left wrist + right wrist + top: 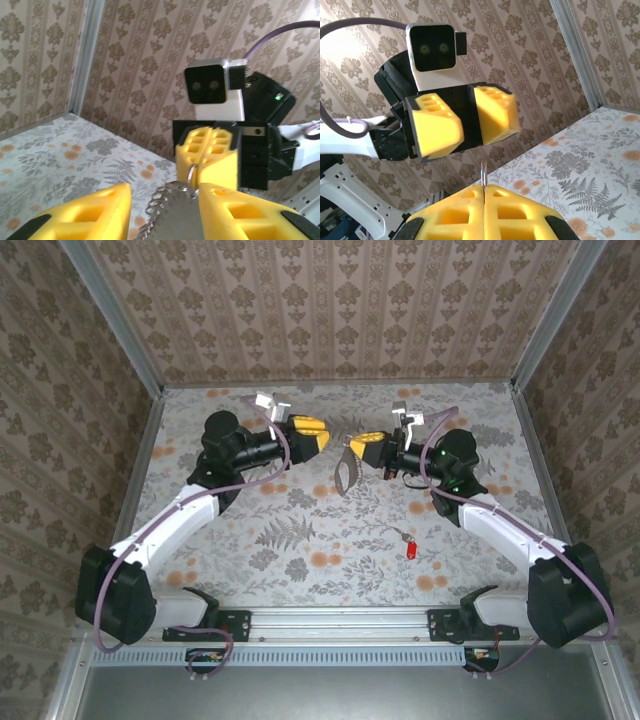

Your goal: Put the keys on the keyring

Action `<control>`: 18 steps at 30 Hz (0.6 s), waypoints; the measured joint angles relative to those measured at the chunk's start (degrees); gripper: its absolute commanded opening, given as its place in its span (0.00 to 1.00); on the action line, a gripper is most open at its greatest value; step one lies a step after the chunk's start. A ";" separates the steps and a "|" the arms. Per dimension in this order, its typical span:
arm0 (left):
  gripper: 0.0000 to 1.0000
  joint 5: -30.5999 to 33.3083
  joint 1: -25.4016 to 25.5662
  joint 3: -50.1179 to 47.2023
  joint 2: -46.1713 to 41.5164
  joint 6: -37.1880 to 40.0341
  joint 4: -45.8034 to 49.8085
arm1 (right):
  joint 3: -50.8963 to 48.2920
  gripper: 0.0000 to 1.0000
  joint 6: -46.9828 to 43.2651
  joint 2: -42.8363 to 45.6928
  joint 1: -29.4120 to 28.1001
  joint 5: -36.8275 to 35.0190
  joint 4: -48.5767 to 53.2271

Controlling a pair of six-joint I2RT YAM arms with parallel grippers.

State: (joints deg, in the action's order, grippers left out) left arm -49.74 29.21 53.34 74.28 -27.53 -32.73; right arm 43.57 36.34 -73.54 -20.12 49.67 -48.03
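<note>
From where I stand, the right tool (352, 448) is pinched tight on the flat brownish-grey oval metal keyring (345, 472). It grips the small wire ring at the top, and the loop hangs in the air below the yellow fingers, clear of the floral-patterned bench (300, 530). The left tool (325, 435) faces it just beside the loop, jaws parted a little and gripping nothing that I can make out. In its own wrist view a toothed silvery edge sits in the gap between its fingers.

The tiny silvery metal key with the small bright red plastic end (406, 544) lies flat on the bench. It is well apart from the keyring, close by the right forearm.

To my eye the ring is secured and closing the left tool on it too is the job in hand. I'd have the left tool move in and close on the small ring, taking care not to knock the loop askew. The right tool should hold the ring firm until the left has it, then let go and cross low to the key. I'd take the key by its red end, leaving the metal free for threading. It is too small for me to say where its hole sits.
</note>
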 measured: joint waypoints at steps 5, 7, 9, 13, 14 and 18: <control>0.40 -1.81 0.07 -0.26 2.97 -5.07 -6.84 | 0.66 0.00 2.80 -2.12 0.00 0.02 -3.19; 0.40 -2.34 0.22 -0.33 3.54 -6.12 -8.13 | 0.92 0.00 3.28 -2.36 -0.02 0.00 -4.07; 0.39 -2.80 0.61 -0.33 3.80 -6.82 -9.01 | 1.18 0.00 3.65 -2.51 -0.02 0.00 -4.66; 0.38 -3.52 1.51 -0.33 4.35 -7.43 -10.60 | 1.44 0.00 4.42 -2.75 -0.09 0.00 -5.57; 0.38 -3.80 1.60 -0.33 4.59 -7.48 -10.75 | 1.44 0.00 4.44 -2.82 -0.09 0.00 -5.70; 0.37 -4.50 2.25 -0.33 5.66 -7.52 -10.84 | 1.49 0.00 4.44 -3.26 -0.13 0.00 -5.81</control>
State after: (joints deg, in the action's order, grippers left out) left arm -54.24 31.46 53.01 79.94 -35.05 -43.57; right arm 45.06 40.77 -76.79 -20.25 49.67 -53.84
